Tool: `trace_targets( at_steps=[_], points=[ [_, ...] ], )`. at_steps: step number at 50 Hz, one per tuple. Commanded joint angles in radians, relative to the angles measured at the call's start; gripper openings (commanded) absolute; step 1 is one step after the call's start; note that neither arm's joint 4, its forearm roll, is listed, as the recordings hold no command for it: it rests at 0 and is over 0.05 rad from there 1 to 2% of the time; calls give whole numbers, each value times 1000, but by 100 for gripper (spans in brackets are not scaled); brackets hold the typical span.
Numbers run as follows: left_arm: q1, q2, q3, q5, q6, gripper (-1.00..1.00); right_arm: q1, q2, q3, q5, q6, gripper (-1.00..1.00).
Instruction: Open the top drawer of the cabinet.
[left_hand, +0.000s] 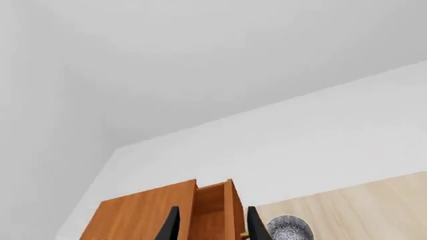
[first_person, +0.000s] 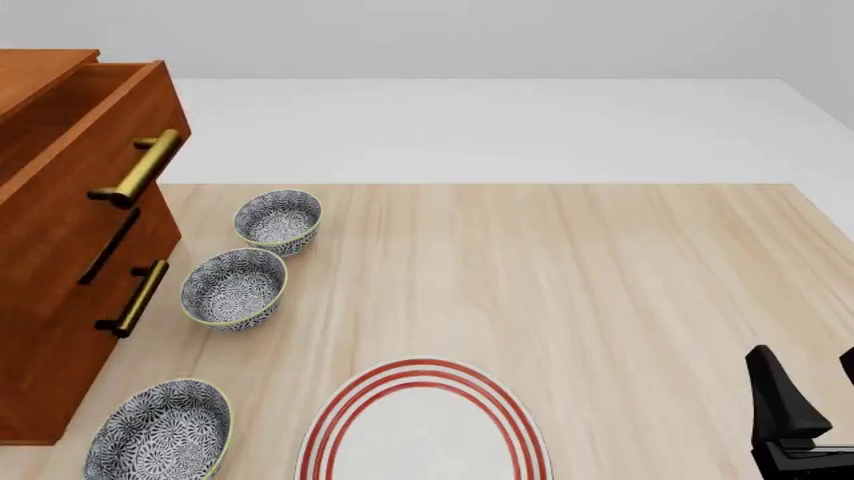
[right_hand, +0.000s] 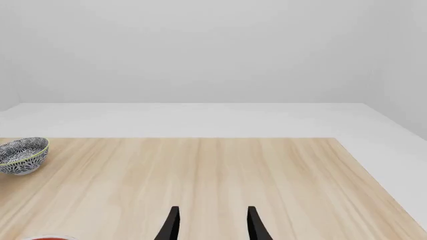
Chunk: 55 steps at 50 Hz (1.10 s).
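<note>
The cabinet (first_person: 40, 340) stands at the table's left edge. Its top drawer (first_person: 94, 175) is pulled out, its front sticking out past the two lower drawers and its inside showing. Its brass bar handle (first_person: 138, 168) is free. In the left wrist view the cabinet's top (left_hand: 143, 212) and the open drawer (left_hand: 210, 210) lie just beyond my left gripper (left_hand: 212, 227), which is open and empty. The left gripper does not show in the front view. My right gripper (first_person: 814, 385) is open and empty at the table's near right, far from the cabinet; it also shows in the right wrist view (right_hand: 212, 225).
Three patterned bowls (first_person: 279, 220) (first_person: 235, 287) (first_person: 160, 430) stand in a row in front of the cabinet. A white plate with red rings (first_person: 424, 425) lies at the near middle. One bowl (right_hand: 23, 155) shows in the right wrist view, the same bowl (left_hand: 288, 229) in the left wrist view.
</note>
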Motion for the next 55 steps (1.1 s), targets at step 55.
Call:
trace_targets(
  at_steps=[55],
  points=[
    [-5,186,-338,493,-207,100,0,0,0,0,0,100]
  ],
)
